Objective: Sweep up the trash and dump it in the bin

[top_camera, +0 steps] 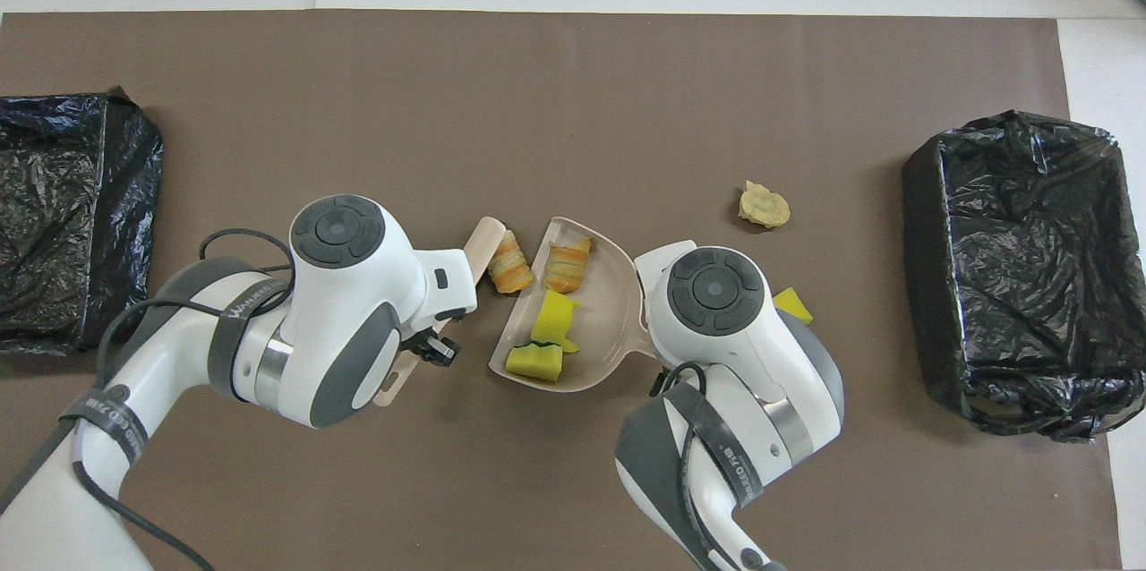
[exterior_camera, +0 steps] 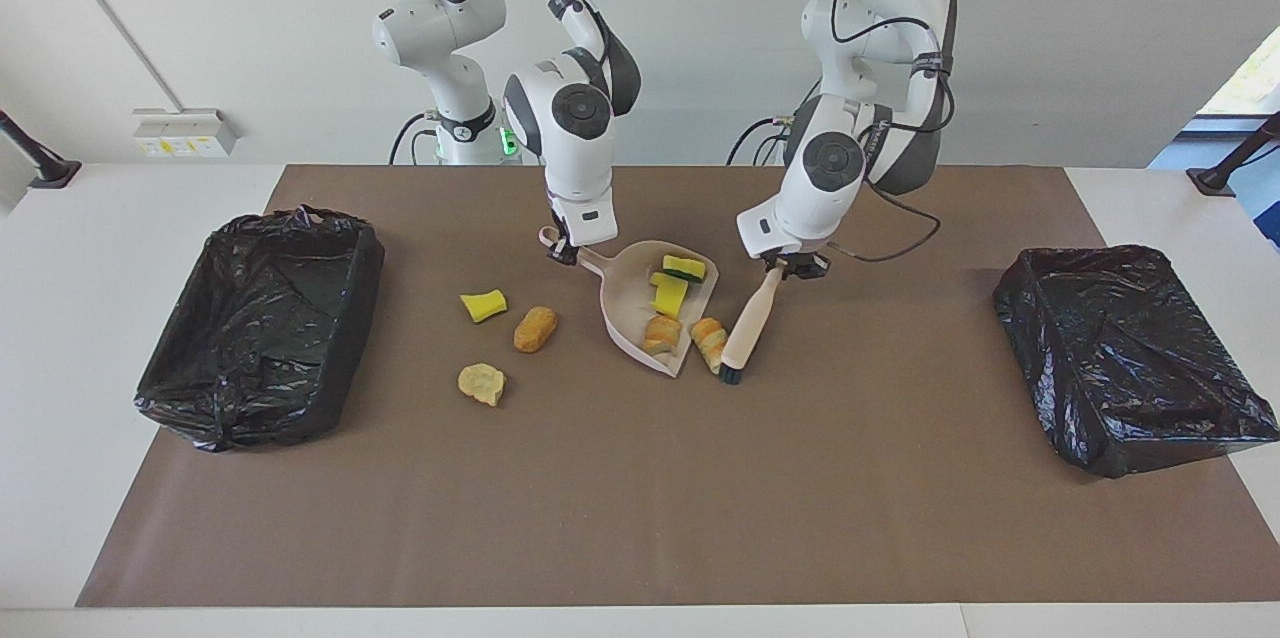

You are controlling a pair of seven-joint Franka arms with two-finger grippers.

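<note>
My right gripper is shut on the handle of the pinkish dustpan, which lies flat on the brown mat. In the pan lie two yellow sponge pieces and a bread roll. My left gripper is shut on the handle of the beige brush. Its bristles press a second roll against the pan's lip. Loose trash lies beside the pan toward the right arm's end: a yellow sponge piece, a brown roll and a pale chunk.
Two bins lined with black bags stand on the mat, one at the right arm's end and one at the left arm's end. The brown mat covers the table's middle.
</note>
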